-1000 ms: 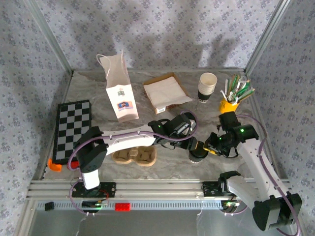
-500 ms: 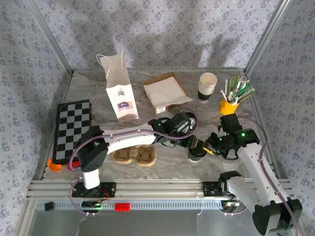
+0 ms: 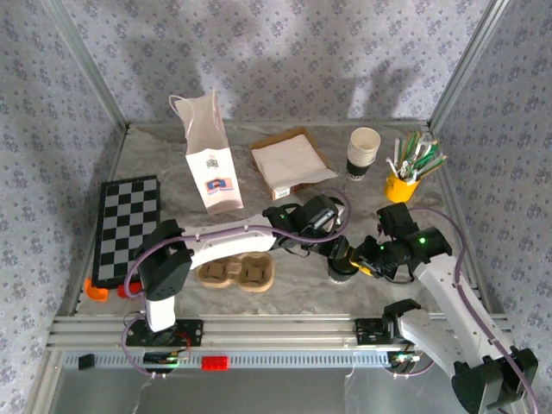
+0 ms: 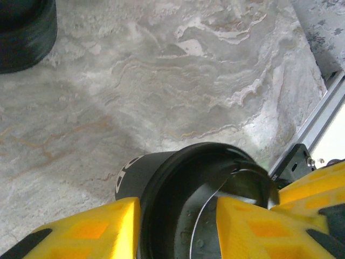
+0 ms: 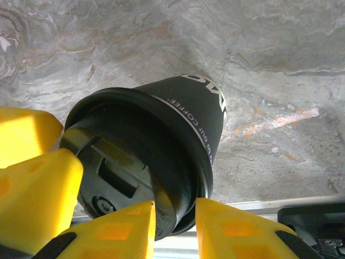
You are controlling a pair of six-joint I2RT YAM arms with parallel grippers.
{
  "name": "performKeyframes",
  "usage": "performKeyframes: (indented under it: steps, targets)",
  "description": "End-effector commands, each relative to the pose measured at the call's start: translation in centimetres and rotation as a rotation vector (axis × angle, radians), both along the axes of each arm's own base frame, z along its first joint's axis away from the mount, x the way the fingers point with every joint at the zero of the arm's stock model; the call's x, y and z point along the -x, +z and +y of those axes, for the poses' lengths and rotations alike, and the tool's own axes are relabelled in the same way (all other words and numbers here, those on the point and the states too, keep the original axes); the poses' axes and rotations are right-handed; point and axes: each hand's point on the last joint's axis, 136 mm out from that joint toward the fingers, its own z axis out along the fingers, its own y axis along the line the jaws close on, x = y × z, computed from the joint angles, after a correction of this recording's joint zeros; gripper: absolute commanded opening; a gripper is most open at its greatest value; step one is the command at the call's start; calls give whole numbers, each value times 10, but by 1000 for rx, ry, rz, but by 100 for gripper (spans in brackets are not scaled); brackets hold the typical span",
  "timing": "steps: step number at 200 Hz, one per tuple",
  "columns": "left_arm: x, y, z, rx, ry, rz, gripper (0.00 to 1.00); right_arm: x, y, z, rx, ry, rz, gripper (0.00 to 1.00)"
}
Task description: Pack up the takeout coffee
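1. The table (image 3: 302, 291) is grey and marbled. Its walls (image 3: 285, 52) wear a pale flowered print, and a metal rail (image 3: 259, 328) runs along the near edge.
2. The coffee cup (image 3: 344, 268), black lid on, is at the table's front right, between my two grippers.
3. My left gripper (image 4: 178, 218) is at the cup's lid, its part-open fingers too close together to span the cup.
4. My right gripper (image 5: 175, 229) straddles the lid's rim, fingers narrowly apart — I cannot tell whether they press.

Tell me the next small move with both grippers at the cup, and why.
Probably open the right gripper wide and back it off the lid rim. The left gripper is at the top of the takeout coffee, upright on the table with its lid on, while the right fingers straddle the rim; staying there would likely hinder lifting.
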Motion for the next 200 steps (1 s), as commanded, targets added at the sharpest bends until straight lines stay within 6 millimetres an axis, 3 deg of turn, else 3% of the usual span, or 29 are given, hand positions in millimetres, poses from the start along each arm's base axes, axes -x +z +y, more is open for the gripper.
performKeyframes:
  steps: [1,21,37,72,96,121,153,200]
  targets:
    - [-14,24,-9,33,2,-66,42,6,8,5,-43,-38,22,28]
    - [-18,30,-1,28,36,-72,44,-1,24,0,-35,-27,-24,32]
    - [-15,31,10,23,68,-47,44,-5,24,-6,-26,-9,-7,34]
    - [10,17,33,-5,162,100,45,-19,20,-5,-52,62,-26,43]
    - [22,13,33,33,195,155,46,-23,14,2,-87,124,-24,44]
    - [24,15,20,100,183,166,46,-22,6,3,-100,127,-22,42]
    - [13,7,17,89,199,124,43,-16,0,-2,-72,119,-22,40]
    - [3,6,2,108,161,72,39,-7,1,7,-125,113,-31,39]
